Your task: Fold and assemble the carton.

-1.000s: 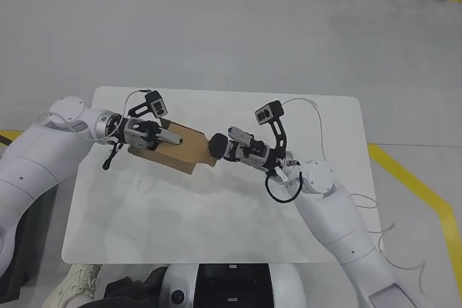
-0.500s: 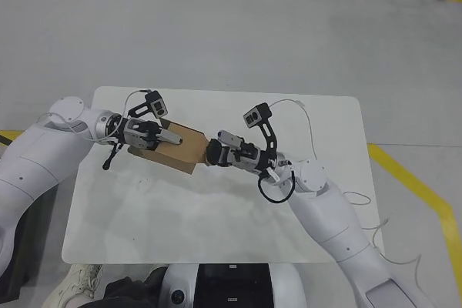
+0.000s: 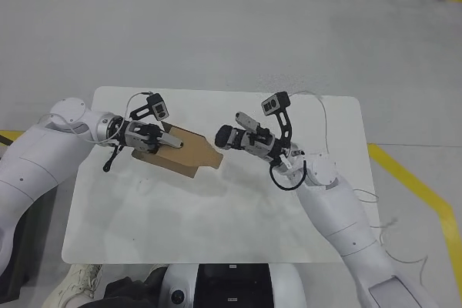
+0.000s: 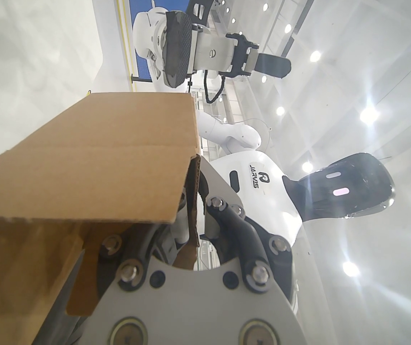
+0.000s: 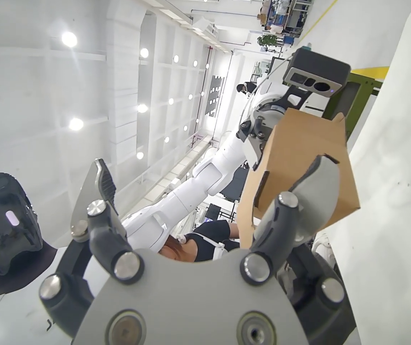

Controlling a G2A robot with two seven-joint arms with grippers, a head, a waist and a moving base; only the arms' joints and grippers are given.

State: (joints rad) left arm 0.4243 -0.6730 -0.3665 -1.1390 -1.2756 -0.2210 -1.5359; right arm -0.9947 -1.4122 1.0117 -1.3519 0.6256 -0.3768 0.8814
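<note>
A brown carton (image 3: pixel 183 151) is held above the white table (image 3: pixel 215 223), left of centre. My left gripper (image 3: pixel 163 138) is shut on the carton's upper wall; in the left wrist view that cardboard edge (image 4: pixel 193 195) runs between its fingers (image 4: pixel 227 217). One end flap (image 3: pixel 213 160) sticks out towards my right gripper (image 3: pixel 229 138), which hangs open just off that end, not touching it. In the right wrist view its two fingers (image 5: pixel 97 181) stand wide apart, with the carton (image 5: pixel 299 145) beyond them. The left wrist view shows the carton (image 4: pixel 94 166) up close and the right gripper (image 4: pixel 223 55) farther off.
The table's front half (image 3: pixel 185 231) and right side (image 3: pixel 331 123) are bare white surface. Cables loop from both wrists (image 3: pixel 281 181). A yellow floor line (image 3: pixel 416 189) runs to the right of the table.
The right gripper, which was against the carton's end half a second ago, has drawn back to the right and slightly towards the table's far edge. The end flap now sticks out. The left gripper keeps its hold.
</note>
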